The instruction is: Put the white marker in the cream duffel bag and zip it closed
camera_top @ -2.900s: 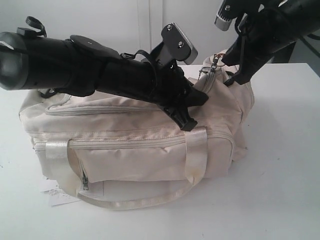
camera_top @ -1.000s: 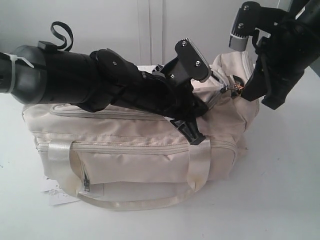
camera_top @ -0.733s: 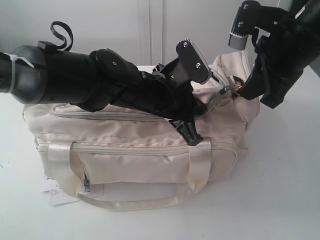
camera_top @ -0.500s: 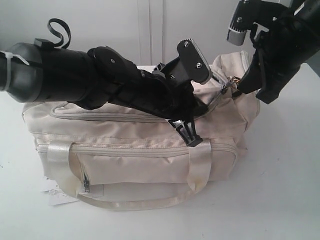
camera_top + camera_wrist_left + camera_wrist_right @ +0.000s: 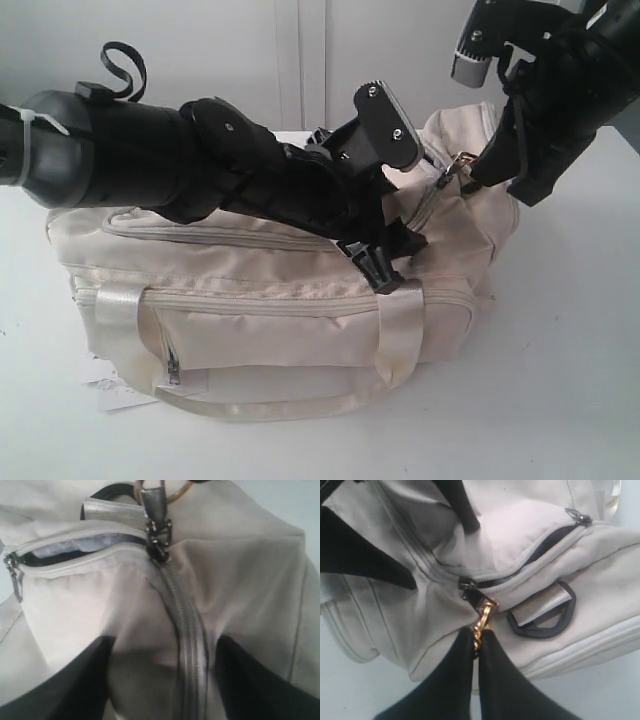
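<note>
Our right pincer (image 5: 479, 632) pinched the gold clasp (image 5: 487, 609) to pull the zipper (image 5: 187, 645), while our left pincer (image 5: 162, 680), spread, straddled it on the cream duffel bag (image 5: 270, 320). The white marker was hidden, presumably inside.

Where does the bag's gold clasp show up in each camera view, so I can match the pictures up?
Exterior view: the gold clasp sits upper right, at the right end of the cream duffel bag, at the tip of the right gripper.
Left wrist view: top edge, middle, only partly in frame.
Right wrist view: centre, pinched in the shut right gripper.
Shared landmark: the zipper slider right beside the clasp.
</note>
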### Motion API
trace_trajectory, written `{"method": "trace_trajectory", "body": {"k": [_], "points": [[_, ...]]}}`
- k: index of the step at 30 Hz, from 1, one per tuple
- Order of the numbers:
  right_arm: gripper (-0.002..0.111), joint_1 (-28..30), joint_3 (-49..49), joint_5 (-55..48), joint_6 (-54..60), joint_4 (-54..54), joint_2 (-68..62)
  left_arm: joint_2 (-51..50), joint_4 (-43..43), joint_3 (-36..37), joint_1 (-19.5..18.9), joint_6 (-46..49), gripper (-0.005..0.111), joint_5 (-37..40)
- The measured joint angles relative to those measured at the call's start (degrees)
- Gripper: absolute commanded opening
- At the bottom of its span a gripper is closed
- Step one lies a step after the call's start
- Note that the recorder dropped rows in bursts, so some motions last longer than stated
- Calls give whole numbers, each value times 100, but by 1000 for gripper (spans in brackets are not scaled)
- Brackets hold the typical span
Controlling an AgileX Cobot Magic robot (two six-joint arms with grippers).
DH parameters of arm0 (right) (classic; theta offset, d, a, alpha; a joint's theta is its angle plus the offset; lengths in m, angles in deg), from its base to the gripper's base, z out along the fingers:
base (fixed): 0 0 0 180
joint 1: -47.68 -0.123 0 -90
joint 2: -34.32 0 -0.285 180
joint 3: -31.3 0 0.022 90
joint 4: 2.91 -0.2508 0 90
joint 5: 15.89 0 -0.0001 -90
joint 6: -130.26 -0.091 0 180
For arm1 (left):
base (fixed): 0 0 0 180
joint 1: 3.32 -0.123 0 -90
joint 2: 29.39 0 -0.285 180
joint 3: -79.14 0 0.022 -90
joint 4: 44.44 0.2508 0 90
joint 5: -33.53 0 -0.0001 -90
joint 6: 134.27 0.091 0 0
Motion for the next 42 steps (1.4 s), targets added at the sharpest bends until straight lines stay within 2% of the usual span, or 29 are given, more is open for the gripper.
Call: {"method": "trace_trajectory", "body": {"k": [1,2,4,8,22,42], "points": [[0,0,0,0,0,-4,0,-21,0,0,0,0,32,-160],[0,0,0,0,0,-14,0,-33,0,0,0,0,17,-268],[0,0,0,66,0,-98,0,-41,0,0,0,0,0,-345],[0,0,0,719,13,-582,-22,-41,-21,0,0,0,0,-268],[0,0,22,2249,-29,-750,-447,-41,78,-42,0,4,0,-163],[0,0,22,2975,-296,-1019,-777,-45,150,-42,0,13,0,-175]]}}
